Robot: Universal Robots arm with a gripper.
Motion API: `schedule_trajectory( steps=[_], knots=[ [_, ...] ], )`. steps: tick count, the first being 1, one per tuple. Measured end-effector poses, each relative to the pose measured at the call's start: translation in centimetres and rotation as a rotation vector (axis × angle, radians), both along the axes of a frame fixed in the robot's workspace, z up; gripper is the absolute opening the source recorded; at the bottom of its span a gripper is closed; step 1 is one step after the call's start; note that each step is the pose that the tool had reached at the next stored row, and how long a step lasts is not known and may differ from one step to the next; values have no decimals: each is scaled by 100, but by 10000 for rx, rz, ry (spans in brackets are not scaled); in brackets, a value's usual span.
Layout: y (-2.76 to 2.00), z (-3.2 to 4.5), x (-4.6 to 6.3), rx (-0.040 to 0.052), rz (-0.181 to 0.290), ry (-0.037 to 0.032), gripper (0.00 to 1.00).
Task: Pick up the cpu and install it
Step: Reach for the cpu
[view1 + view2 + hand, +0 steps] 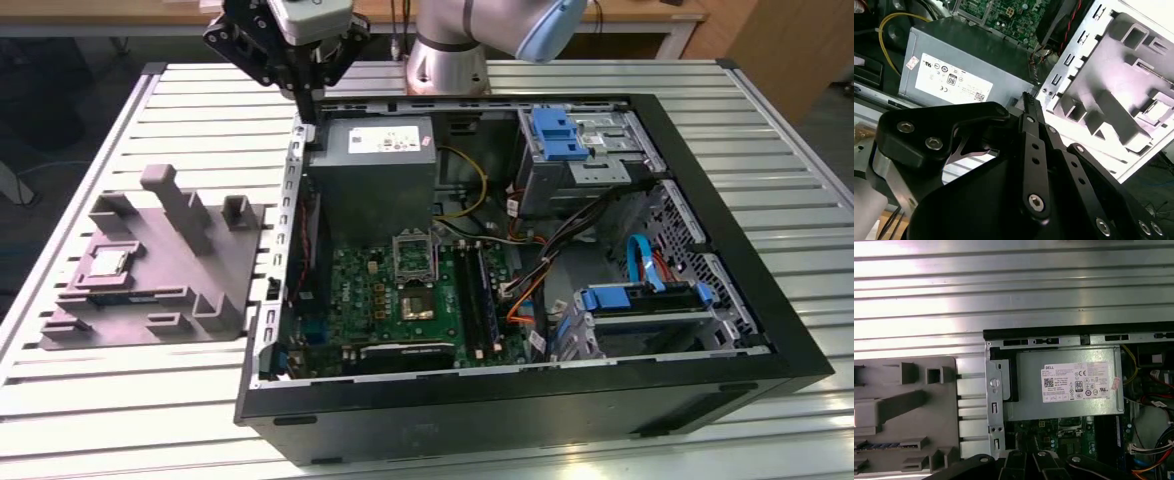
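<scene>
Hovering clenched and empty over the computer case corner, the gripper is needing open jaws and square alignment above the cpu, lying in the tray by the table edge.

Open overhead room above the cpu; tall tray posts just beside, case wall beyond.

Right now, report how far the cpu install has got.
Done: nothing; the cpu lies in the tray beside the case. In hand: nothing; the gripper, shut and empty, hovers over the case's corner by the power supply. Left: pickup and install on the motherboard.
</scene>
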State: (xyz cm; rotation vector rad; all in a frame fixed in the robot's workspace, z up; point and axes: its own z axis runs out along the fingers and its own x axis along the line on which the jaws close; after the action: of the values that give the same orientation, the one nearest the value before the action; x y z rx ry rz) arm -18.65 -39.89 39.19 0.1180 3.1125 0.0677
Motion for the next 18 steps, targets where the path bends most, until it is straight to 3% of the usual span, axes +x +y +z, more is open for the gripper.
schedule_trajectory(
  steps=[1, 18],
  knots=[
    [0, -2, -52, 0, 0, -1, 11],
    [0, -2, -152, 0, 0, 0, 11]
  ],
)
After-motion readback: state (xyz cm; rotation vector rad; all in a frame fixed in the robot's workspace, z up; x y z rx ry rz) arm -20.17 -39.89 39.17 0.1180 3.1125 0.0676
